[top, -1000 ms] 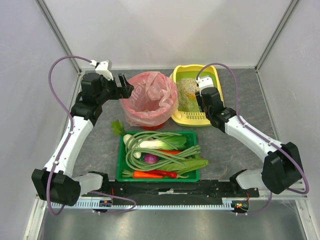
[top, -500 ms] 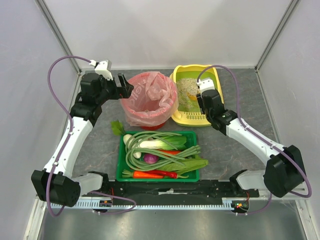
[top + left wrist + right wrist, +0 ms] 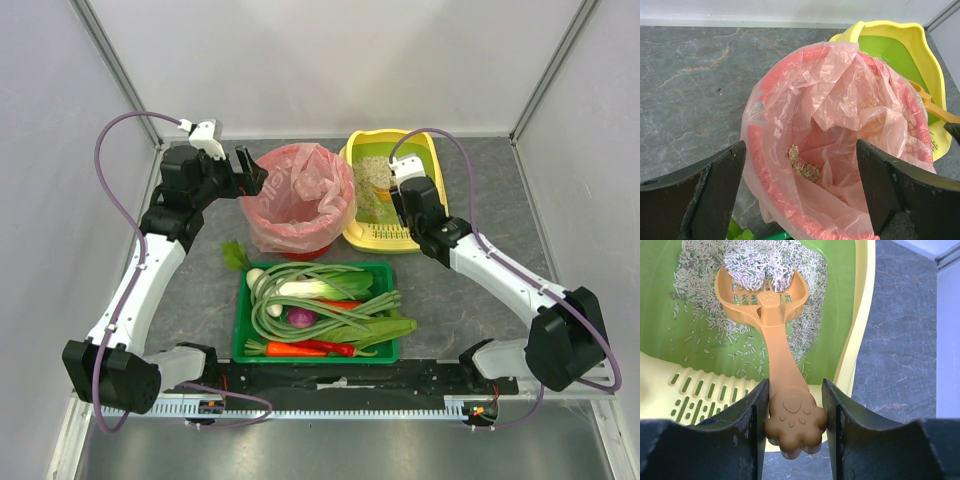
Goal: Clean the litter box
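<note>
The right pincer (image 3: 794, 402) is clamped on the orange scoop (image 3: 762, 295), which sits loaded inside the litter box (image 3: 863, 315) near the desk's (image 3: 500, 175) far right corner; the left pincer (image 3: 800, 155) stands wide apart over the bagged bin (image 3: 752, 125) beside it. One clump (image 3: 804, 167) already lies in that bin, so more sifting seems left; since a second ago the right arm (image 3: 500, 275) has edged slightly farther in
</note>
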{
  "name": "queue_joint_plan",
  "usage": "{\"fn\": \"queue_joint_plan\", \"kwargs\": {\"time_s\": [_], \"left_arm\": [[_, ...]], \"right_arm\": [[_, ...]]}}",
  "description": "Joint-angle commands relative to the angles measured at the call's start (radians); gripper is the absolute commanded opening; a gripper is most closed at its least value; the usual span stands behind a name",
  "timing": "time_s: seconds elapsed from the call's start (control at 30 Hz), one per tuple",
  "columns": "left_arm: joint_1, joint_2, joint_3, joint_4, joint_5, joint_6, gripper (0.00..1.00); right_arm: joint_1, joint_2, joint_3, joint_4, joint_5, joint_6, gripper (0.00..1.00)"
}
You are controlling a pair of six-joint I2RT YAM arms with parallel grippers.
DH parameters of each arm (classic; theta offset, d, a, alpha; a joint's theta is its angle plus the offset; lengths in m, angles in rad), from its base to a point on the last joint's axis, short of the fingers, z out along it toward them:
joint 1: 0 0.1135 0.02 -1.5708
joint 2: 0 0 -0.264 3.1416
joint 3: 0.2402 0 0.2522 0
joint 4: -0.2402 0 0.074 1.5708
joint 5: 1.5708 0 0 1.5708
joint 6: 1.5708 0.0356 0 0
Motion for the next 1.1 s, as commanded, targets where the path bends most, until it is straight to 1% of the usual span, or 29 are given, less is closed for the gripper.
{"fn": "queue_joint_plan", "kwargs": {"time_s": [0.0, 0.03, 0.07, 0.1, 0.13, 0.17, 0.2, 0.23, 0.27, 0.3, 0.37, 0.4, 0.47, 0.5, 0.53, 0.6, 0.7, 0.77, 0.8, 0.9, 0.97, 1.07], "left_arm": [[0.008, -0.018, 0.004, 0.031, 0.009, -0.023, 0.97], [0.007, -0.017, 0.004, 0.032, 0.01, -0.02, 0.97], [0.008, -0.015, 0.007, 0.028, 0.015, -0.02, 0.97], [0.007, -0.012, 0.012, 0.028, 0.015, -0.019, 0.97], [0.007, -0.009, 0.012, 0.026, 0.012, -0.017, 0.96], [0.007, -0.008, 0.013, 0.031, 0.01, -0.019, 0.97], [0.007, -0.008, 0.016, 0.032, 0.012, -0.025, 0.97], [0.007, -0.006, 0.016, 0.037, 0.015, -0.025, 0.97], [0.008, -0.002, 0.016, 0.037, 0.019, -0.025, 0.97], [0.007, 0.0, 0.021, 0.034, 0.021, -0.022, 0.97], [0.007, 0.002, 0.021, 0.034, 0.016, -0.023, 0.97], [0.007, -0.002, 0.018, 0.037, 0.013, -0.025, 0.97], [0.007, -0.005, 0.015, 0.037, 0.013, -0.028, 0.97], [0.008, -0.003, 0.015, 0.034, 0.021, -0.025, 0.97], [0.007, -0.006, 0.013, 0.032, 0.021, -0.023, 0.97], [0.008, -0.006, 0.004, 0.032, 0.013, -0.025, 0.97], [0.007, -0.008, 0.003, 0.034, 0.018, -0.026, 0.97], [0.007, -0.009, 0.003, 0.034, 0.016, -0.02, 0.97], [0.007, -0.009, 0.003, 0.034, 0.013, -0.017, 0.97], [0.007, -0.006, 0.001, 0.032, -0.001, -0.014, 0.97], [0.008, -0.003, 0.003, 0.032, 0.01, -0.014, 0.97], [0.007, 0.002, 0.009, 0.031, 0.01, -0.016, 0.97]], "right_arm": [[-0.04, 0.01, 0.043, 0.044, 0.086, 0.048, 0.0], [-0.053, -0.021, 0.027, 0.108, -0.064, 0.056, 0.0], [-0.024, -0.027, 0.02, 0.136, -0.124, 0.049, 0.0], [0.008, -0.021, 0.041, 0.135, -0.103, 0.006, 0.0], [0.028, 0.011, 0.058, 0.083, -0.04, 0.001, 0.0], [0.016, 0.023, 0.065, 0.074, 0.098, 0.016, 0.0], [-0.003, 0.022, 0.043, 0.077, 0.106, 0.044, 0.0], [-0.022, 0.001, 0.027, 0.127, 0.048, 0.071, 0.0], [-0.017, -0.009, 0.016, 0.156, -0.063, 0.061, 0.0], [0.001, 0.0, 0.03, 0.163, -0.069, 0.043, 0.0], [0.016, 0.025, 0.062, 0.086, 0.038, 0.013, 0.0], [0.004, 0.026, 0.052, 0.083, 0.104, 0.016, 0.0], [-0.022, -0.003, 0.029, 0.116, 0.043, 0.013, 0.0], [-0.022, -0.009, 0.023, 0.12, 0.0, 0.012, 0.0], [-0.021, -0.004, 0.026, 0.111, -0.011, 0.015, 0.0], [-0.021, -0.004, 0.026, 0.1, -0.02, 0.027, 0.0], [-0.021, -0.018, -0.002, 0.143, -0.02, 0.035, 0.0], [-0.019, -0.009, 0.024, 0.098, -0.02, 0.039, 0.0], [-0.019, -0.015, 0.018, 0.083, -0.017, 0.038, 0.0], [-0.017, -0.053, -0.037, 0.115, -0.005, 0.021, 0.0], [-0.019, -0.05, -0.019, 0.086, 0.024, 0.012, 0.0], [-0.019, -0.014, 0.056, -0.046, 0.055, 0.021, 0.0]]}}
